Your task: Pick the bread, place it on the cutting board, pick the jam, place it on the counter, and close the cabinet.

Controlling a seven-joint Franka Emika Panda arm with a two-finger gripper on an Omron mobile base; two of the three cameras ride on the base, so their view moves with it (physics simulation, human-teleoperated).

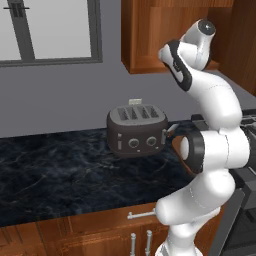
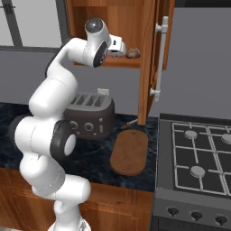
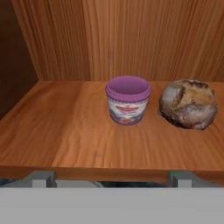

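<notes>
Nothing of the task is done yet, as far as you can judge. The bread [image 3: 188,109] and the jam [image 3: 127,100] both sit on the cabinet [image 2: 146,63] shelf, side by side and just apart, the jam to the left of the bread in the hand view, both back from the shelf's front edge. The cabinet door stands open. The cutting board [image 2: 130,152] lies bare on the counter [image 1: 60,170], near its front edge, between the toaster [image 2: 90,118] and the stove [image 2: 198,153].

The gripper [image 3: 111,178] is at the shelf's front edge, level with the two items. Its fingers are spread wide, with nothing between them.

You have all five steps left: bread to board, jam to counter, then door shut. The bread sits off to one side of the fingers' centre line, so expect a sideways correction before reaching in.
</notes>
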